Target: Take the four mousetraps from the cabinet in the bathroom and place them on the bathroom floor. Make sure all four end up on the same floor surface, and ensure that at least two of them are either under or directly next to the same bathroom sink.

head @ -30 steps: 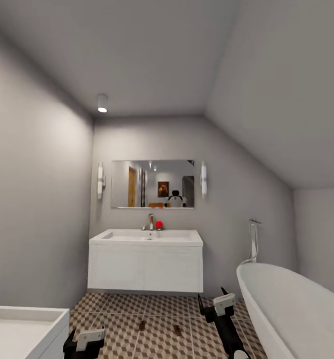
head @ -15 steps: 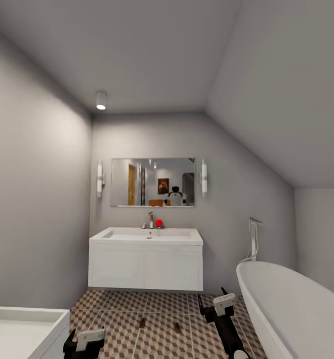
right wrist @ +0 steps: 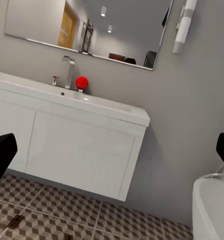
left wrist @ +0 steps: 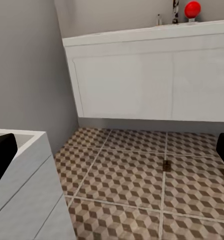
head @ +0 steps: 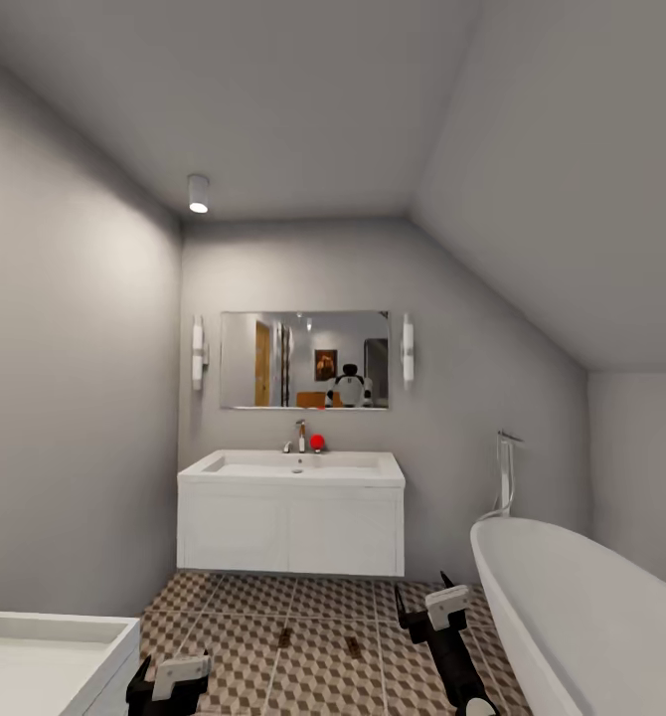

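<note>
Ahead of both jaws, two mousetraps (head: pixel 284 637).

We're looking at the bathroom floor (head: pixel 323 686), big square tiles in a brown, beige and cream cube print with pale grout lines. Two mousetraps lie flat on it, out in the open in front of the wall-hung bathroom sink (head: pixel 291 522): the left mousetrap (head: pixel 283 637) and the right mousetrap (head: pixel 353 646), near each other but apart, each close to a grout line. From the left wrist we catch one of them again (left wrist: pixel 166 165) right on a grout seam. The white bathtub (head: pixel 582 626) stands along the floor's right edge.
</note>
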Motion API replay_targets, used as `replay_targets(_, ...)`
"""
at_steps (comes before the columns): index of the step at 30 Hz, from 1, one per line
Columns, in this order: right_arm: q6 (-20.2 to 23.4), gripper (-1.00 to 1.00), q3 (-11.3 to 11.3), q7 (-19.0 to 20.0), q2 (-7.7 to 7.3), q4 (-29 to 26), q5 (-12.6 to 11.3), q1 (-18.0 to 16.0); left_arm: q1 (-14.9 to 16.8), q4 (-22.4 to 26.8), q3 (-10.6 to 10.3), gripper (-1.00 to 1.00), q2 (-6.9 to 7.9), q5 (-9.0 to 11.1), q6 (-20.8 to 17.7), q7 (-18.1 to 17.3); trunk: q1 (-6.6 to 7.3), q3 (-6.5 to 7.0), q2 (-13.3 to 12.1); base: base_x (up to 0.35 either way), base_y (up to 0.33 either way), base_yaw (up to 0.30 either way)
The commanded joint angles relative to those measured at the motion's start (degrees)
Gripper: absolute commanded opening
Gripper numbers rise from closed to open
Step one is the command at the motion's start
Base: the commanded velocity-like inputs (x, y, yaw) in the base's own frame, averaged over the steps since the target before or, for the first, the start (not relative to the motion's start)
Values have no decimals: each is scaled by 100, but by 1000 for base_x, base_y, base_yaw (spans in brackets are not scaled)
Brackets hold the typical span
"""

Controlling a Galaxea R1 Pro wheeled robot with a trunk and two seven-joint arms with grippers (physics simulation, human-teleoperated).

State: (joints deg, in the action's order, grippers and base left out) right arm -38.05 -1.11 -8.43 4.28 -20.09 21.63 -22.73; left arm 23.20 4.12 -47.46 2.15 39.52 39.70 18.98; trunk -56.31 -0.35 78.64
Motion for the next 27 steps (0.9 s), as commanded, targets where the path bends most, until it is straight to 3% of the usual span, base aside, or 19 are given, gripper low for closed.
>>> replay_targets(1,-10,100,-12,-45,3,6,61,-3,0,10,-47,100,4,3,-3,53,21,5,-38,0,0,0)
replay_targets(27,-10,100,-12,-45,3,6,61,-3,0,10,-49,100,-2,3,0,53,592,229,-1080,0,0,0)
